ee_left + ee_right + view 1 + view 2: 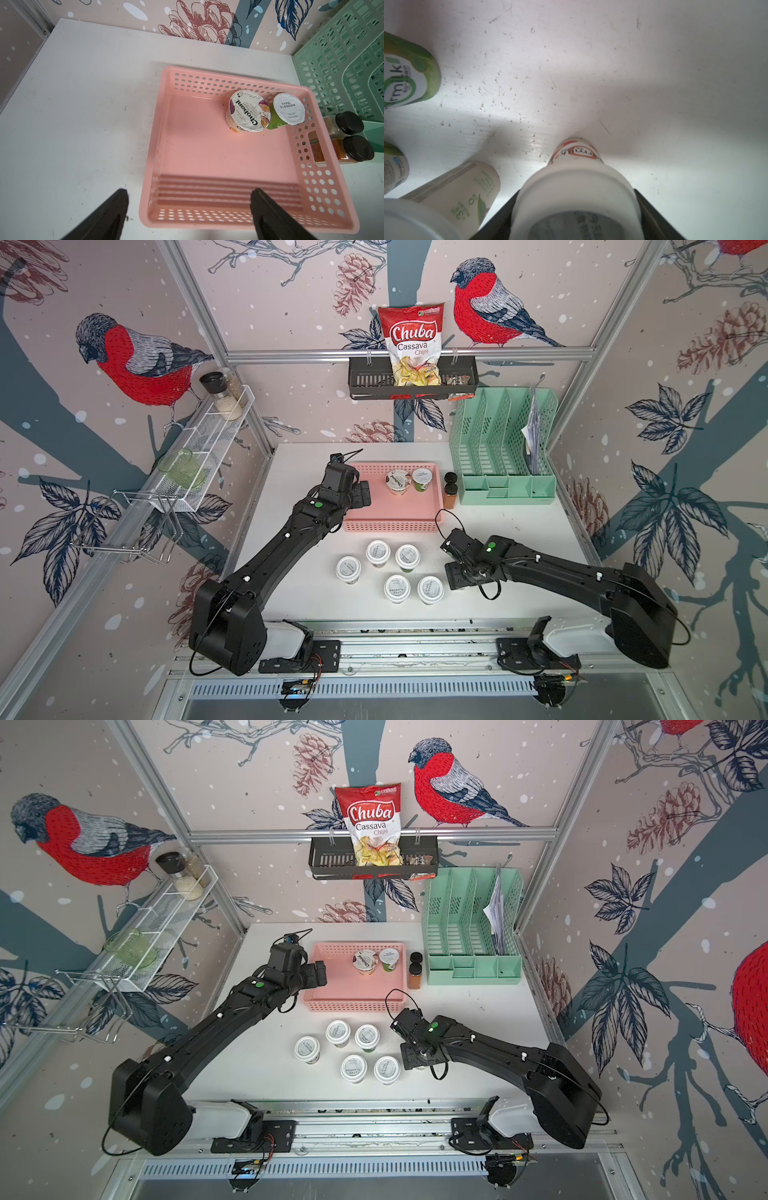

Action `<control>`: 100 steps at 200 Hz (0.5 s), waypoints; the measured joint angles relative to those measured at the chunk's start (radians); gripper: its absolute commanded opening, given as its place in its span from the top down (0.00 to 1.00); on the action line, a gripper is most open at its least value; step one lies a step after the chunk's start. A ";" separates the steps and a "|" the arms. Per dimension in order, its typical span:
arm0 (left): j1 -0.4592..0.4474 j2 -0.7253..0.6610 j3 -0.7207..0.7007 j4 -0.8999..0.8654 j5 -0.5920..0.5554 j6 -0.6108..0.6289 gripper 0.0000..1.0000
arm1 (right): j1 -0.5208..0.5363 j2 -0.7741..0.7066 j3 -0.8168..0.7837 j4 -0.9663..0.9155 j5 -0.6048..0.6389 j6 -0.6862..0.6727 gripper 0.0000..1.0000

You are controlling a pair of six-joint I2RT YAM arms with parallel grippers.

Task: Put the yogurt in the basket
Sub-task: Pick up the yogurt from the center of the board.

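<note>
The wide Chobani cup (398, 481) and a green-sided cup (422, 479) of yogurt stand upright and touching inside the pink basket (390, 526) on the white tabletop (519, 531). They sit by the basket's far wall, towards the corner nearest the spice jars (450, 494).

The left end effector (189, 191) hangs above the basket's side wall farthest from those jars. Its fingers (112, 214) are spread wide with nothing between them, one over the bare tabletop just outside the basket and one over the basket floor.

Five white-lidded cups (397, 588) stand upright in a loose cluster on the tabletop in front of the basket's near wall, clear of it.

Beside that cluster, off the basket's near corner on the spice-jar side, the right end effector (576, 191) sits low around a red-labelled cup (575, 155). This cup stands on the tabletop with a dark finger close against each side of its rim. Whether the fingers press on it or only flank it cannot be told. In both top views the arm hides this cup.

The two black-capped spice jars stand just beside the basket, between it and the mint-green organiser (507, 485)
</note>
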 measured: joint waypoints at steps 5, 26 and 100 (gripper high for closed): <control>0.000 0.000 0.000 0.000 -0.001 0.000 0.05 | 0.000 0.000 0.000 0.000 0.000 0.000 0.23; -0.001 -0.001 0.000 0.000 -0.004 0.000 0.05 | 0.000 -0.001 0.001 0.000 0.001 0.000 0.23; -0.003 -0.012 0.000 0.000 -0.009 0.000 0.05 | -0.029 0.007 0.112 -0.045 0.019 -0.031 0.23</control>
